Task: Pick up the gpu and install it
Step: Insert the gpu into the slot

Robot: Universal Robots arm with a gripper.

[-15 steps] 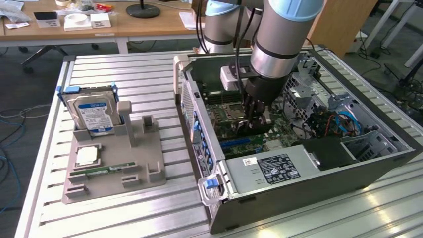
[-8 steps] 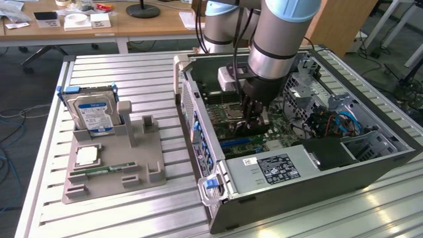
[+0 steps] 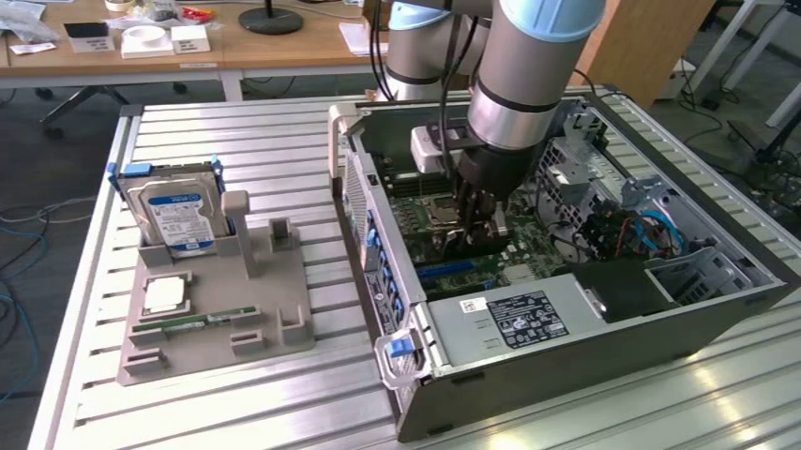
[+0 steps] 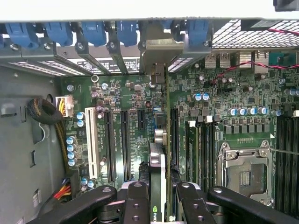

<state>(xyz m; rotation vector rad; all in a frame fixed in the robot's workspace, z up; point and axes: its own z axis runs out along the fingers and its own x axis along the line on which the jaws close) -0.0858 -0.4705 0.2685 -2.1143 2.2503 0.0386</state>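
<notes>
My gripper (image 3: pixel 482 217) reaches down into the open computer case (image 3: pixel 526 375), over the motherboard (image 3: pixel 432 220). In the wrist view the gripper (image 4: pixel 161 198) is shut on the gpu (image 4: pixel 158 163), a thin card seen edge-on with a black finger (image 4: pixel 138 200) on each side. The card stands upright above the expansion slots (image 4: pixel 125 144). Its silvery end bracket (image 4: pixel 156 58) lines up with the case's rear slot openings under the blue clips (image 4: pixel 126 32). I cannot tell whether the card's lower edge sits in a slot.
A grey parts holder (image 3: pixel 213 309) to the exterior view's left carries a hard drive (image 3: pixel 175 214), a processor chip (image 3: pixel 165 295) and a memory stick (image 3: pixel 188 324). The empty CPU socket (image 4: pixel 245 175) lies beside the card. The power supply (image 3: pixel 520 321) and cables (image 3: pixel 626 230) crowd the case.
</notes>
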